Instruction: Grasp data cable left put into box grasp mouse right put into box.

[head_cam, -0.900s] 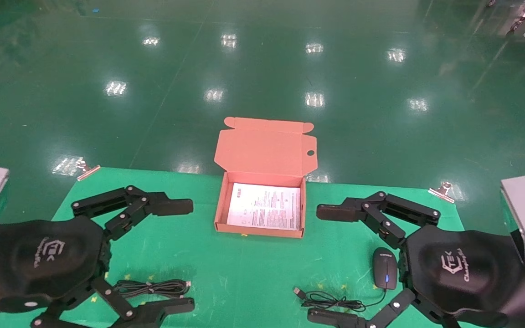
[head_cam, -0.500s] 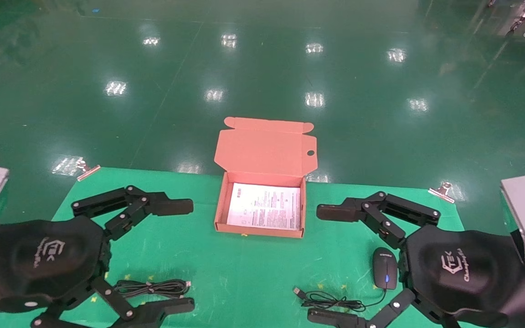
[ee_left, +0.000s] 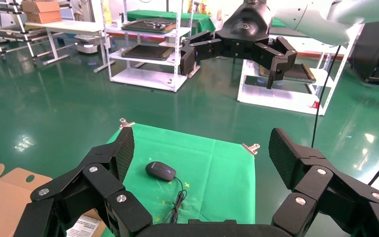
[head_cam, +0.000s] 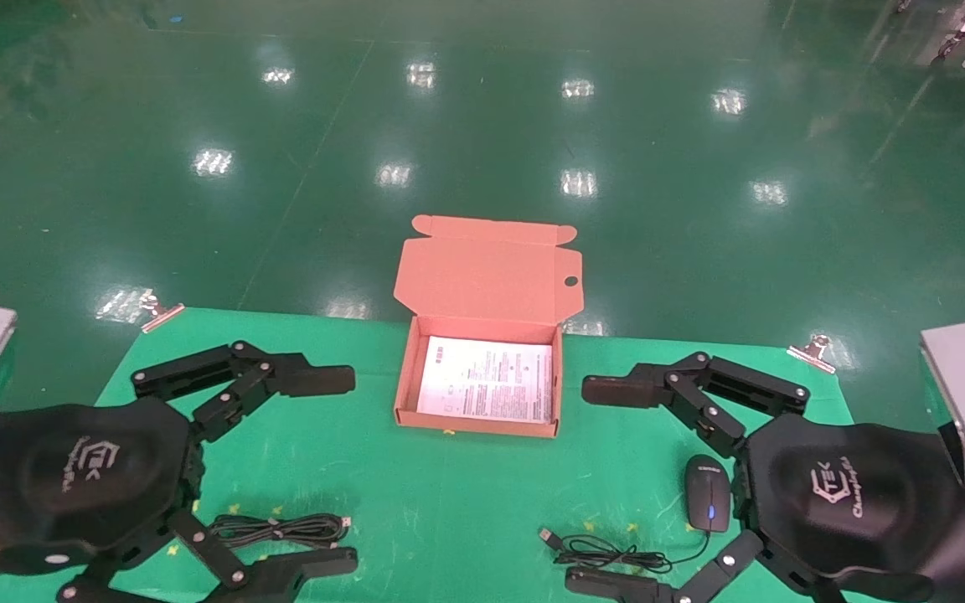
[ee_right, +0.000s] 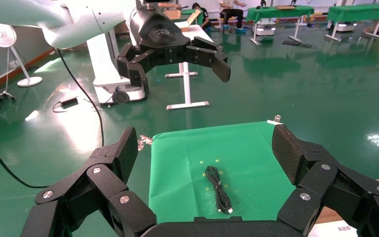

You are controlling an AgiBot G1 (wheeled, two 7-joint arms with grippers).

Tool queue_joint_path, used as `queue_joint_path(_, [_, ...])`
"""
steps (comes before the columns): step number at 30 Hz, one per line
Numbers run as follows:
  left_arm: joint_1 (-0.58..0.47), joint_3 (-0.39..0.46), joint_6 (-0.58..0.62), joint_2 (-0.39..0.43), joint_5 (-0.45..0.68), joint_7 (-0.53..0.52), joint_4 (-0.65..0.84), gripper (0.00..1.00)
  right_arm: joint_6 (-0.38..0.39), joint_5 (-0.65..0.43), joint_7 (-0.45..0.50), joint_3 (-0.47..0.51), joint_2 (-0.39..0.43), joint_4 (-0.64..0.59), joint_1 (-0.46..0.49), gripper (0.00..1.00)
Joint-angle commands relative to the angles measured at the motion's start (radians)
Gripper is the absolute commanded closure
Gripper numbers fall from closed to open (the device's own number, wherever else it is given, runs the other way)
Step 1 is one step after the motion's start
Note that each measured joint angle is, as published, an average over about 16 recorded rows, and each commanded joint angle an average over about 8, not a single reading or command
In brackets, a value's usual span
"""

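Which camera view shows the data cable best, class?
The right wrist view: the data cable lies whole and unobstructed on the green mat. The head view has it partly behind the left end effector. The left wrist view misses it.

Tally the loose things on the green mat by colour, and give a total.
Black: 2, the data cable and the mouse.
Salmon-orange: 1, the box, lid open.
White: 1, the printed sheet inside the box.
Total: 4.

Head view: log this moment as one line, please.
left gripper: open, above data cable | right gripper: open, high above mouse | box: lid open, holds only a printed sheet | nothing grasped
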Motion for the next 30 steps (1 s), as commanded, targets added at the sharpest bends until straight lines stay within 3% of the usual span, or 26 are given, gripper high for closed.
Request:
queue_joint_path(1, [0.001,0.0,-0.001,0.0,0.0,0.0,0.0,0.0,-0.001,0.002,-0.002,0.002,0.0,0.0,-0.001,0.0])
queue_joint_path(7, [-0.059,0.05,0.035,0.001,0.088,-0.026,0.011,0.0,-0.025,-0.094,-0.036,-0.024,0.014,0.026,0.056,0.0])
queue_joint_path(15, [-0.198,0.193,0.078,0.03,0.281,-0.051,0.029,0.0,-0.057,-0.328,-0.134,-0.126,-0.01,0.051,0.205,0.0])
queue_joint_path(22, [-0.338,0.35,0.079,0.099,0.483,0.003,0.082,0.0,-0.063,-0.528,-0.275,-0.266,-0.049,0.052,0.314,0.0])
queue_joint_path(30, [-0.491,0.528,0.064,0.205,0.76,0.069,0.135,0.0,-0.043,-0.726,-0.388,-0.399,-0.095,0.053,0.376,0.0])
